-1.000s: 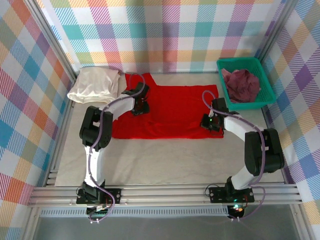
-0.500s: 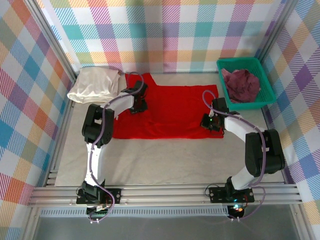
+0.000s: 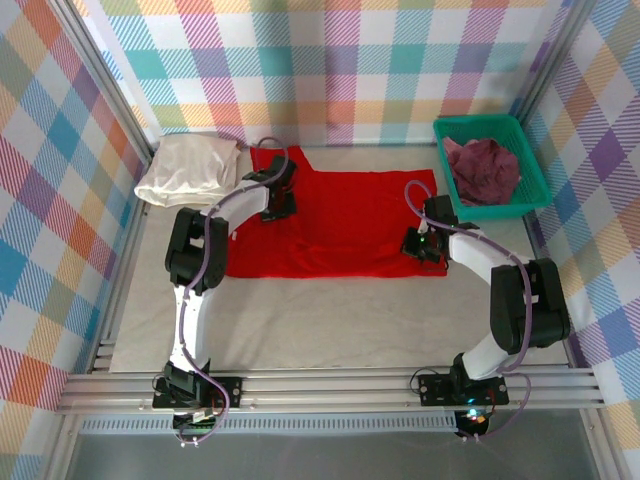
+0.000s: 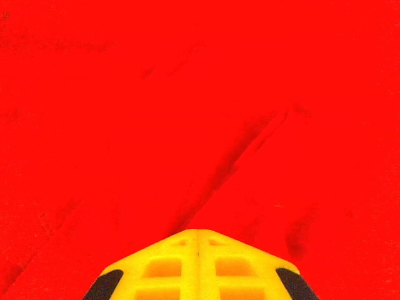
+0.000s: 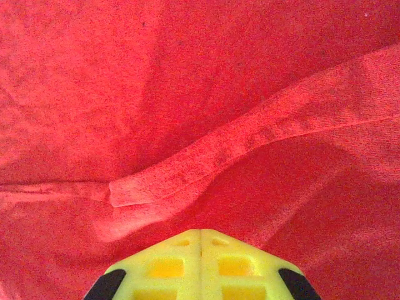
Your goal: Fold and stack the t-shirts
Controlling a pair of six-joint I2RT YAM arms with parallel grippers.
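A bright red t-shirt [image 3: 340, 225] lies spread flat in the middle of the table. My left gripper [image 3: 276, 208] is at its far left part, near the sleeve. In the left wrist view its yellow jaws [image 4: 198, 232] are shut tip to tip, and creases in the red cloth [image 4: 250, 144] run in to the tip. My right gripper [image 3: 414, 245] is at the shirt's right edge, jaws [image 5: 200, 232] shut on red cloth just below a folded hem strip [image 5: 237, 156]. A cream-white t-shirt [image 3: 190, 168] lies folded at the far left. A maroon t-shirt [image 3: 482, 168] lies crumpled in the basket.
The green mesh basket [image 3: 537, 190] stands at the far right corner. Plaid walls close in the table at the back and both sides. Bare grey tabletop [image 3: 340, 320] stretches between the red shirt and the arm bases.
My left gripper has closed its jaws and shifted a little toward the far side of the red shirt. The right arm and the shirts have stayed put.
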